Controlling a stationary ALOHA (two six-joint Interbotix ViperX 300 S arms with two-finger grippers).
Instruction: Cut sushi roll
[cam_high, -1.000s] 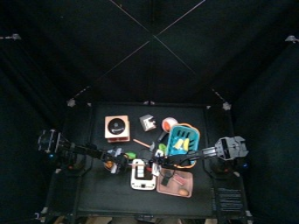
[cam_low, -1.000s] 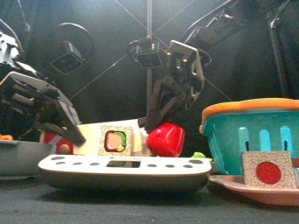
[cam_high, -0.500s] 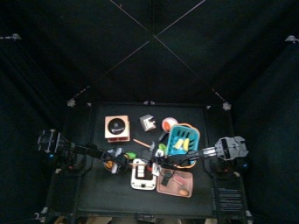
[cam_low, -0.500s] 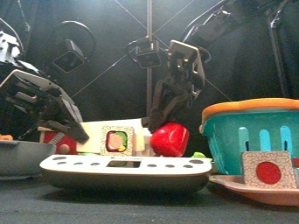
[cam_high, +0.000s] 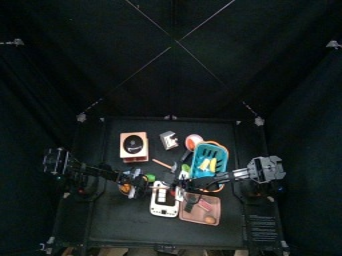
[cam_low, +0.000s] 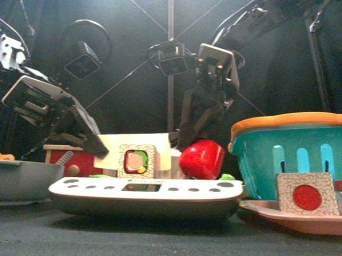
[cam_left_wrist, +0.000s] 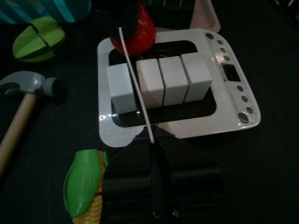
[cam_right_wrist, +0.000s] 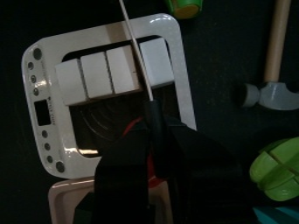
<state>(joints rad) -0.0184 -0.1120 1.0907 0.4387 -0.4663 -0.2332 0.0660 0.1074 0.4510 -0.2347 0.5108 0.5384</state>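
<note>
I see one black table (cam_high: 100, 215) carrying one white plastic scale (cam_left_wrist: 170, 83), rounded at the corners, with the sushi roll (cam_left_wrist: 173, 75) on its platform as four white blocks side by side; from the front the near block shows a pale face with a green-rimmed centre. One teal slatted basket (cam_low: 287, 152) with an orange rim stands at the right. My right gripper (cam_right_wrist: 152, 149) has its jaws clamped on one thin knife (cam_right_wrist: 136, 52), blade over the roll. For my left gripper (cam_low: 60, 115), I cannot tell the jaws' state. One toy hammer (cam_left_wrist: 26, 105) and one corn cob (cam_left_wrist: 87, 184) lie beside the scale.
</note>
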